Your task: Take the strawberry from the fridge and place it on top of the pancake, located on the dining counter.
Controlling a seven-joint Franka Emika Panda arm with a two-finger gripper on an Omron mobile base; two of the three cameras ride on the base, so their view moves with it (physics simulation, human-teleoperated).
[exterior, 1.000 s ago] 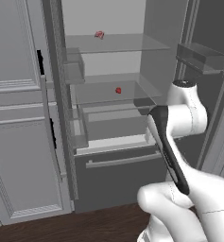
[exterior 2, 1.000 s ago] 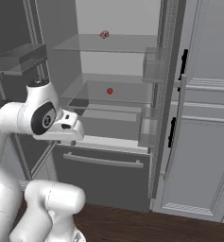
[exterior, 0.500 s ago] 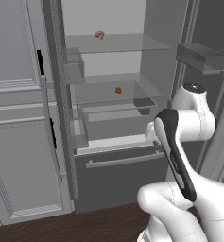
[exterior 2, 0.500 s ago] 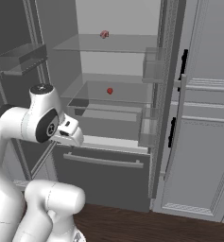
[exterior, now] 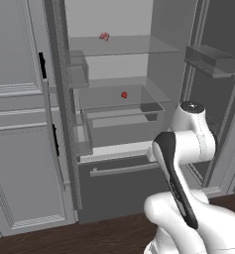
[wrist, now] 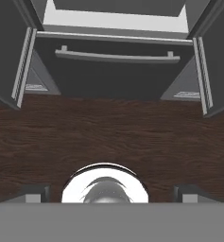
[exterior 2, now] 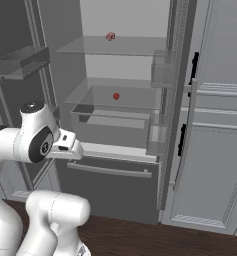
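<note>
The fridge point(exterior: 120, 192) point(exterior 2: 112, 192) stands with both doors open in front of me. The strawberry point(exterior: 124, 95) point(exterior 2: 116, 96), tiny and bright red, lies on the middle glass shelf toward the front. My gripper point(wrist: 111, 194) is open and holds nothing; its fingertips point(wrist: 34, 193) stand wide apart. In the hand view it points down at the floor in front of the fridge's bottom drawer point(wrist: 117, 75), well below and short of the strawberry. The pancake and the dining counter are out of view.
A paler pinkish-red lump point(exterior: 104, 35) point(exterior 2: 110, 36) sits on the top shelf. Door bins point(exterior: 210, 59) point(exterior 2: 22, 60) jut out from the open doors on either side. Light grey cabinets point(exterior: 20, 149) point(exterior 2: 215, 150) flank the fridge. Dark wood floor point(wrist: 108, 132) lies below.
The arm has sunk and folded closer to the base; its top joint sits lower than a second ago. The gripper stays open. Nothing in the fridge has moved.
</note>
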